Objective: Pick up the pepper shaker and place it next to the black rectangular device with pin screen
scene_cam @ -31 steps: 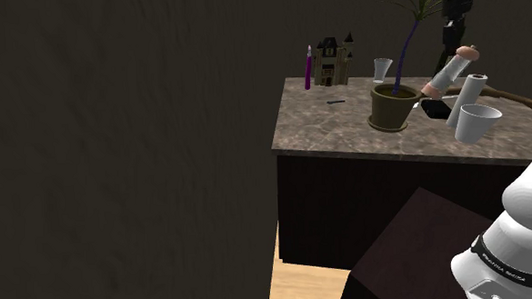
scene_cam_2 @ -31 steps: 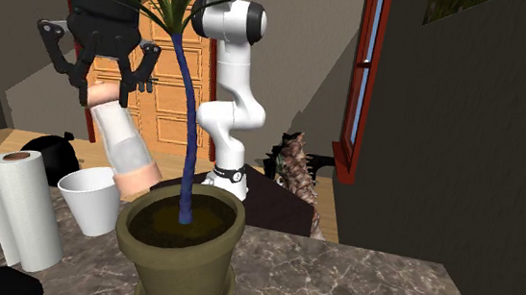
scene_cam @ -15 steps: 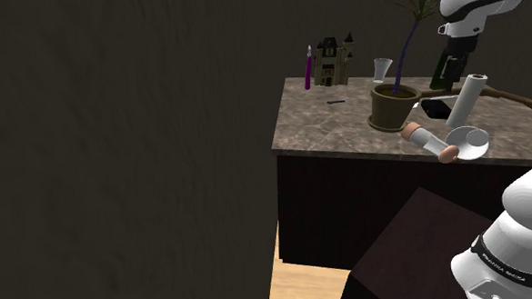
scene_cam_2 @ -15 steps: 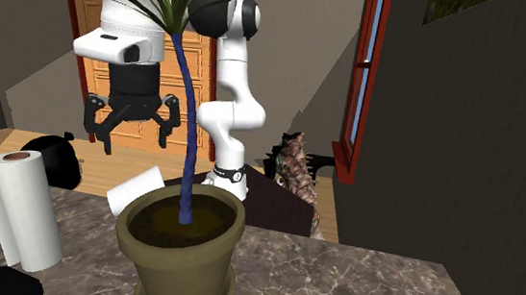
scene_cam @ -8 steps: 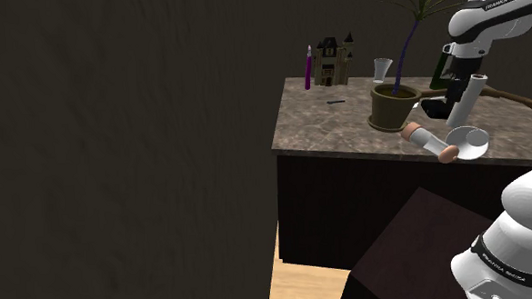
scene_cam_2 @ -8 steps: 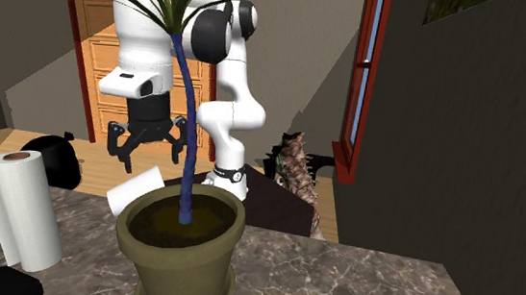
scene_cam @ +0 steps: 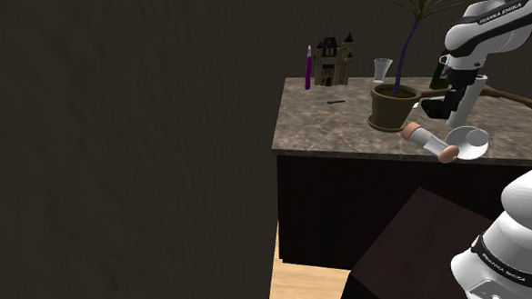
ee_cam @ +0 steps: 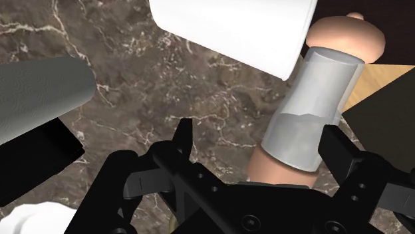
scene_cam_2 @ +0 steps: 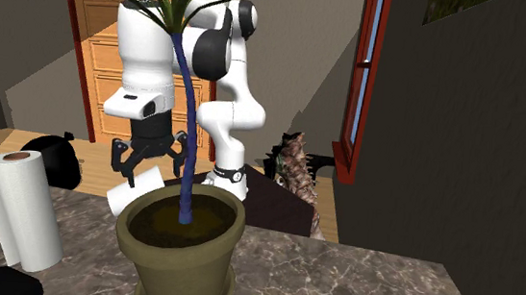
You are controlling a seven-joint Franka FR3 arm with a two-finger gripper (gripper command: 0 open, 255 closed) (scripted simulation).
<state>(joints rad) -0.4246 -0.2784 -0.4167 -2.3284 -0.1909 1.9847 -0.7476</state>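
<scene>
Pepper shaker (ee_cam: 311, 106): clear grey-tinted barrel, tan rounded cap at each end. It lies on its side on the dark marbled countertop (scene_cam: 345, 123), near the front edge, between the olive plant pot (scene_cam: 389, 109) and a tipped-over white cup (scene_cam: 470, 142), right against the cup's rim.

Gripper (ee_cam: 257, 129): jaws spread wide, nothing clasped. It hangs above the counter, over the shaker and cup. In the wrist view the shaker sits under the gap, nearer one finger (ee_cam: 334, 145); contact cannot be judged. Paper towel roll (scene_cam_2: 19, 207) stands upright nearby.
</scene>
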